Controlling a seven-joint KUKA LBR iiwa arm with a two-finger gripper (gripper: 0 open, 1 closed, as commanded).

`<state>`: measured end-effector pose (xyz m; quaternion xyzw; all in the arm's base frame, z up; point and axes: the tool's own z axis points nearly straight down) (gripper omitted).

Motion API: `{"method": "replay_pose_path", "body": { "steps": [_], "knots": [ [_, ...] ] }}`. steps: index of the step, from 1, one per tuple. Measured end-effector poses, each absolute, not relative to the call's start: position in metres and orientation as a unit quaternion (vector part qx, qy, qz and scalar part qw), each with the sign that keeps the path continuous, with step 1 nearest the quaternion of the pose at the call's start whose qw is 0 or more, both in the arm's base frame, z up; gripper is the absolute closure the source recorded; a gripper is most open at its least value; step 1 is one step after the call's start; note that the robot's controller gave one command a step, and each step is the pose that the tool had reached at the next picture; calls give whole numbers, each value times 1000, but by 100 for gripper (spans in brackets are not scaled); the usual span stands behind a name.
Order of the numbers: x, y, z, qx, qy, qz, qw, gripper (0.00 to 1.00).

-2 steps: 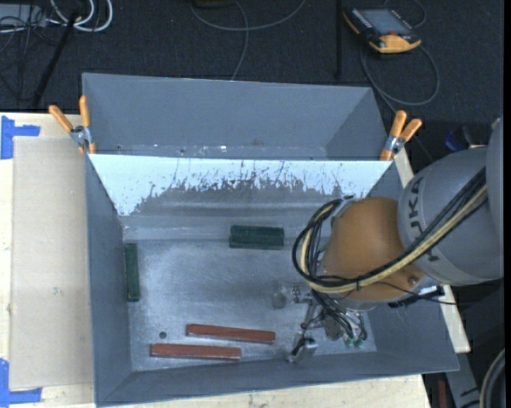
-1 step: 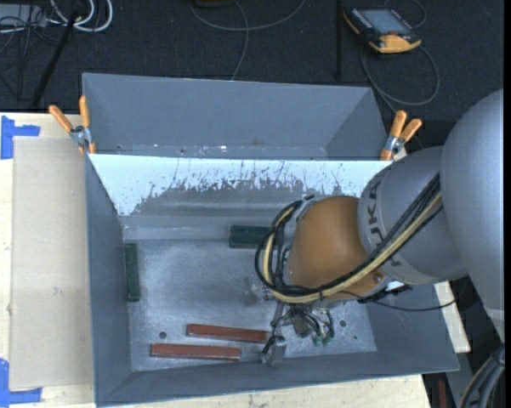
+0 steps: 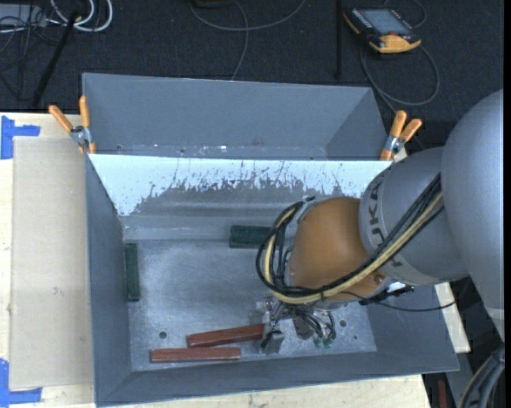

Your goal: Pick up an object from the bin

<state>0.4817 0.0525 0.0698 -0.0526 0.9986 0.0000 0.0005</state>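
Your gripper [image 3: 299,328] was low in the bin [image 3: 238,126], and the thing nearest it was a reddish-brown bar [image 3: 224,337]. The bar lay flat, its long axis running away to the gripper's left with the gripper-side end raised a little in the view. That end lay right at the gripper, among dark parts of the tool, so you could not tell whether the two touched or whether the bar was gripped. Nor could you tell how wide the gripper stood. A second reddish-brown bar [image 3: 195,355] lay just beyond the first, further left of the gripper and nearer the front wall, almost parallel to it and apart from the tool. Well to the gripper's left, a dark green bar [image 3: 133,272] lay end-on to the back wall. Behind the gripper, a dark green block [image 3: 248,236] was partly hidden by the orange cover [image 3: 327,245] and looped cables [image 3: 272,257] on the wrist. Dark lettering [image 3: 376,215] on the grey arm shell above the gripper was crossed by cables, and only "KU" could be read.
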Motion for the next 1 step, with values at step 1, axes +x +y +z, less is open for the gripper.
{"method": "replay_pose_path", "body": {
  "steps": [1],
  "knots": [
    [494, 50, 197, -8, 1000, 0, 4, 100]
  ]
}}
